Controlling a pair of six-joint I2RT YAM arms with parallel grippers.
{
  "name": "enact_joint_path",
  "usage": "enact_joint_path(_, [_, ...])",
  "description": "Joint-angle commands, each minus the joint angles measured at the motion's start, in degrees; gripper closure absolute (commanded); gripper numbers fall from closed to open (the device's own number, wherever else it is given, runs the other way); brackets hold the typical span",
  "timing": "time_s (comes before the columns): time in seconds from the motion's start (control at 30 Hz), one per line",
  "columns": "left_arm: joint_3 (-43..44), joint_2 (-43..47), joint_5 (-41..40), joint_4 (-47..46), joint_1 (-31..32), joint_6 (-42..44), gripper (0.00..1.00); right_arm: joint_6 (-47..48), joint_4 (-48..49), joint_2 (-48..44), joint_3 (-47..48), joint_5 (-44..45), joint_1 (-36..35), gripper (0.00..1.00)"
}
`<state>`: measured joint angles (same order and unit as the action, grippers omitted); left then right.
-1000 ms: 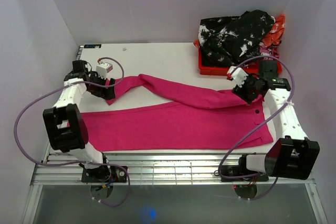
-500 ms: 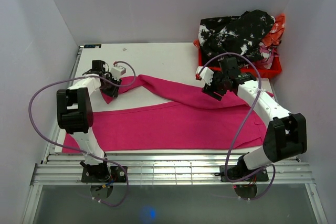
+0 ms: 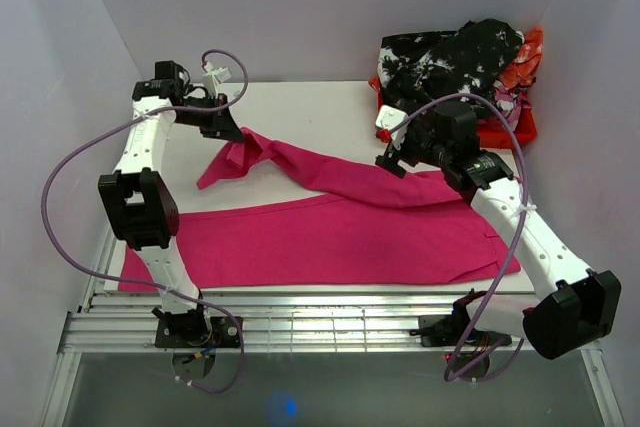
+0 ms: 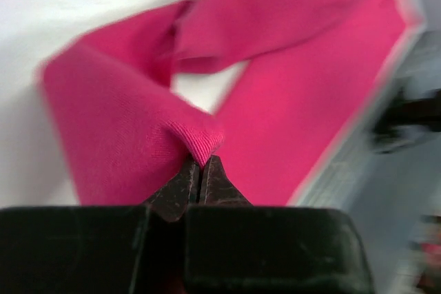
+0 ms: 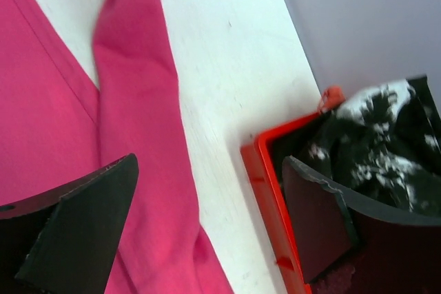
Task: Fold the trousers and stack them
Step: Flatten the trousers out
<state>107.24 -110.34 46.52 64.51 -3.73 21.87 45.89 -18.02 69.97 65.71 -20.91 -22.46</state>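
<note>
The magenta trousers lie spread across the white table, one leg flat along the front and the other running diagonally toward the back left. My left gripper is shut on the end of that diagonal leg and holds it lifted off the table. In the left wrist view the jaws pinch a ridge of the trousers. My right gripper hovers open by the waist end, next to the crate. In its wrist view the right gripper holds nothing, with the trousers below on the left.
A red crate heaped with black-and-white clothes stands at the back right; its rim lies just under my right finger. Purple cables loop off both arms. A metal rack runs along the near edge.
My left gripper went from open to shut on the leg end and lifted it toward the back right. My right gripper widened and moved left and back, toward the crate.
</note>
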Motion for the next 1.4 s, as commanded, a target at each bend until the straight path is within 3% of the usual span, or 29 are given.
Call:
enact_joint_path(0.0, [-4.13, 3.55, 28.41, 3.71, 0.21, -16.70, 1.00, -4.13, 5.71, -0.01, 0.64, -4.40, -3.11, 0.09])
enact_joint_path(0.1, [-12.82, 8.27, 31.44, -14.09, 0.82, -33.94, 1.00, -8.86, 8.26, -0.36, 1.35, -8.79, -4.95, 0.05])
enact_joint_path(0.13, [-15.72, 10.30, 28.04, -27.03, 1.00, -46.87, 1.00, -10.54, 10.44, -0.45, 1.35, -10.37, -5.66, 0.03])
enact_joint_path(0.23, [-24.34, 16.55, 20.92, -44.58, 1.88, -66.78, 1.00, -18.53, 14.14, -0.02, 1.09, -10.39, -9.35, 0.02])
enact_joint_path(0.3, [-30.31, 20.41, 15.72, -52.78, 2.76, -74.91, 1.00, -25.54, 17.57, 1.56, 1.00, -10.12, -11.54, 0.01])
enact_joint_path(0.43, [-42.19, 24.29, 14.30, -81.67, 5.83, -98.18, 1.00, -31.47, 23.03, 6.57, 2.04, -6.61, -12.96, 0.04])
enact_joint_path(0.6, [-46.85, 23.77, 15.35, -93.94, 5.75, -108.95, 1.00, -30.33, 28.28, 12.11, 0.83, -8.00, -13.40, 0.04])
enact_joint_path(0.77, [-50.02, 24.48, 14.74, -102.03, 5.66, -113.97, 1.00, -31.56, 34.63, 13.60, -2.60, -10.82, -15.42, 0.05])
enact_joint_path(1.0, [-52.66, 25.00, 14.56, -109.07, 5.31, -118.72, 1.00, -33.76, 35.77, 18.88, -1.91, -12.84, -19.02, 0.00])
enact_joint_path(1.2, [-53.01, 26.05, 15.35, -113.29, 4.43, -121.10, 1.00, -36.57, 38.06, 24.15, 1.25, -9.95, -19.47, 0.28])
enact_joint_path(1.27, [-53.36, 26.67, 15.96, -113.20, 3.64, -120.49, 1.00, -35.00, 37.62, 23.28, 1.35, -9.59, -19.20, 0.53])
enact_joint_path(1.33, [-54.24, 26.93, 17.11, -112.50, -0.30, -119.69, 1.00, -33.59, 35.26, 22.23, 1.35, -8.29, -18.94, 0.92])
enact_joint_path(1.37, [-54.59, 27.28, 17.55, -112.41, -0.93, -118.82, 1.00, -33.06, 34.55, 20.74, 1.26, -8.27, -18.85, 0.92])
